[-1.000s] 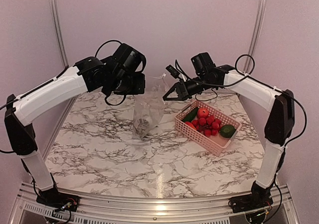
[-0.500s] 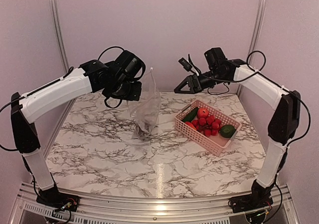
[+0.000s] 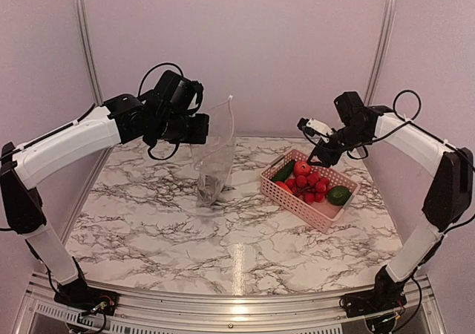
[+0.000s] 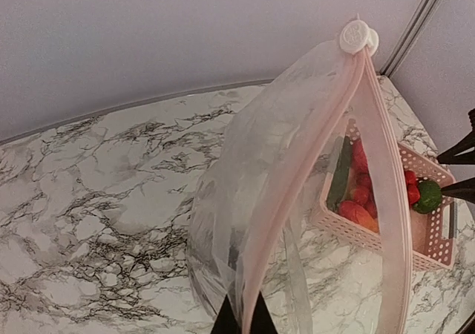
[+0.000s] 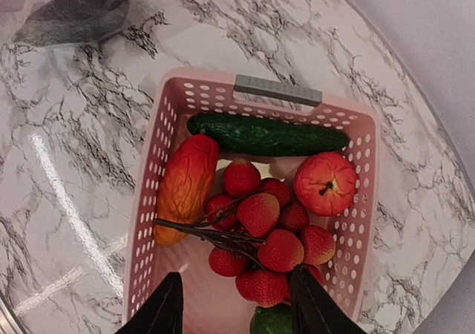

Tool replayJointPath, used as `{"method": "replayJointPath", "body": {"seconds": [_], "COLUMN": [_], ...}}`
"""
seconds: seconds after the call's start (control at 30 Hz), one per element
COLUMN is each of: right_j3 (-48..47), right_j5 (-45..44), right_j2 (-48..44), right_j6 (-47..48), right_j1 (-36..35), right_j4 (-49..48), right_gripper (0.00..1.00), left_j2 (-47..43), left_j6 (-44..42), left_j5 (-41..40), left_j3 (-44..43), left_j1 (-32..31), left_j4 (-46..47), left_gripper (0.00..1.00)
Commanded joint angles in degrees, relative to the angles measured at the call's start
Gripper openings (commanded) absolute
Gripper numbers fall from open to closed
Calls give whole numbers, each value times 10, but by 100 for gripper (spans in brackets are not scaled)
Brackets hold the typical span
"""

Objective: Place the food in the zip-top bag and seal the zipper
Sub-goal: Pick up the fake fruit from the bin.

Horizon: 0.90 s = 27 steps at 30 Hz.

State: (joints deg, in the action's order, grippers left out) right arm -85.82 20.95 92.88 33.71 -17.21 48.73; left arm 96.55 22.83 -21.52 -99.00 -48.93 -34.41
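Observation:
The clear zip-top bag (image 3: 215, 159) hangs upright over the table's back middle. My left gripper (image 3: 199, 129) is shut on one lip of its mouth (image 4: 243, 321). The pinkish zipper (image 4: 297, 178) runs up to a white slider (image 4: 356, 35), and its two strips spread apart. A dark piece (image 3: 210, 189) lies in the bag's bottom. My right gripper (image 5: 237, 308) stands open and empty above the pink basket (image 5: 152, 223). In the basket lie a green cucumber (image 5: 267, 135), a red apple (image 5: 324, 183), a cluster of red balls (image 5: 267, 237), an orange-red piece (image 5: 185, 185) and a round green piece (image 5: 271, 321).
The pink basket (image 3: 326, 215) stands at the right of the marble table (image 3: 223, 252), close to the bag. Pale walls and metal posts (image 3: 382, 44) close the back and the sides.
My right gripper has left the bag's mouth, swung right and down over the basket, and opened. The left arm has shifted slightly left, still holding the bag up.

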Motion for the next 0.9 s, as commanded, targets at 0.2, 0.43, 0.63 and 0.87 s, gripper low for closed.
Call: {"method": "replayJointPath", "body": {"seconds": [0.2, 0.43, 0.63, 0.87], "right_j3": [40, 62, 78, 97], "right_j5": [-204, -256, -296, -344], "right_j2": [20, 53, 74, 98], "right_j6": [152, 201, 220, 239], "right_j1": [30, 31, 31, 31], "right_j4": [47, 58, 51, 20], "right_gripper": [48, 59, 67, 72], "left_j2": [-42, -60, -58, -62], "left_j6": [-18, -15, -15, -13], "left_j5": [41, 55, 62, 69], "left_j3": [81, 114, 124, 134], "left_j1": [8, 11, 12, 12], "left_j4": [65, 96, 100, 107], "left_gripper": [0, 0, 0, 0]}}
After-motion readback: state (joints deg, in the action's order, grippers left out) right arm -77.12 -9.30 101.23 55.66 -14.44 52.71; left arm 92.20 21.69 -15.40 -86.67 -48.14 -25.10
